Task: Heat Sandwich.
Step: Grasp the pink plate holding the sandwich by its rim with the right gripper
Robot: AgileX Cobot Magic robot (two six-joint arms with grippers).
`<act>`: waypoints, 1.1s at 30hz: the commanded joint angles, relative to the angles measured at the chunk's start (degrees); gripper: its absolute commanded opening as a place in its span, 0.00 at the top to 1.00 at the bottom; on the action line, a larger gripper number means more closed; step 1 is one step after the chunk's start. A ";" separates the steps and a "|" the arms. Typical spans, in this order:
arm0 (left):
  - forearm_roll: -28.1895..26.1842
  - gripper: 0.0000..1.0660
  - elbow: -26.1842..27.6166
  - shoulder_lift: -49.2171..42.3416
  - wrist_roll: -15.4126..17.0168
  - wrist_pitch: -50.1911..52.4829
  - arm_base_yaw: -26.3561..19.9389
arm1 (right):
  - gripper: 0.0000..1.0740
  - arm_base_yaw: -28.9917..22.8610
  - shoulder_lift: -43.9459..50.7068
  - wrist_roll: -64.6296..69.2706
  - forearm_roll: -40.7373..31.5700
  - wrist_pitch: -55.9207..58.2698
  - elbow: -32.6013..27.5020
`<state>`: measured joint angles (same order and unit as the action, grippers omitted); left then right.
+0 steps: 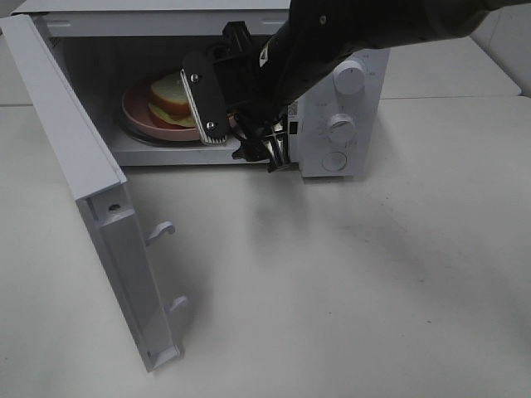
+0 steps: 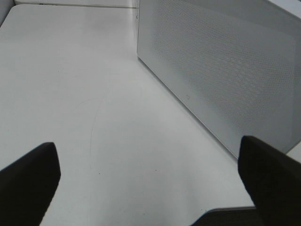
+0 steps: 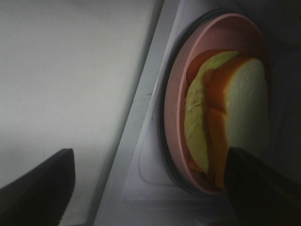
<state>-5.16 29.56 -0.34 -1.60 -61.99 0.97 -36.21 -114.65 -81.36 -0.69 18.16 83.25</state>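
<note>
The sandwich (image 1: 170, 98), white bread with a tan crust and green and red filling, lies on a round pink plate (image 1: 131, 112) inside the open microwave (image 1: 344, 157). My right gripper (image 1: 226, 116) hovers at the oven's opening, just in front of the plate's right side. In the right wrist view the sandwich (image 3: 235, 103) and plate (image 3: 175, 94) sit ahead of the right gripper (image 3: 150, 188), whose jaws stand wide and open with nothing between them. My left gripper (image 2: 150, 183) is open over bare table, beside a perforated white panel (image 2: 225, 70). It does not show in the exterior view.
The microwave door (image 1: 83, 166) swings far out to the left, with two latch hooks (image 1: 162, 232) on its inner edge. Round knobs (image 1: 340, 124) sit on the oven's right panel. White table (image 1: 348, 290) spreads in front of the oven.
</note>
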 commanded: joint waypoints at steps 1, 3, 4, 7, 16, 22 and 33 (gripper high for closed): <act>-0.52 0.09 -0.17 -0.34 -0.06 0.74 -0.06 | 0.23 0.00 -2.29 0.06 -0.23 0.29 2.92; -0.52 0.09 -0.17 -0.34 -0.06 0.74 -0.06 | 0.24 0.00 -3.09 0.46 -0.23 0.63 4.01; -0.52 0.09 -0.17 -0.34 -0.06 0.74 -0.06 | 0.24 0.06 -4.01 0.92 -0.23 1.20 5.16; -0.52 0.09 -0.17 -0.34 -0.06 0.74 -0.06 | 0.25 0.17 -6.30 1.49 0.00 2.92 8.19; -0.52 0.09 -0.17 -0.34 -0.06 0.74 -0.06 | 0.27 0.17 -12.09 1.95 0.06 5.67 15.13; -0.52 0.09 -0.17 -0.34 -0.06 0.74 -0.06 | 0.29 0.17 -15.81 4.87 1.78 8.59 21.37; -0.52 0.09 -0.17 -0.34 -0.06 0.74 -0.06 | 0.29 0.11 -20.74 9.17 3.04 10.49 29.62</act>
<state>-5.16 29.56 -0.34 -1.60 -61.99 0.97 -36.21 -134.42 -73.28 1.95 28.02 110.98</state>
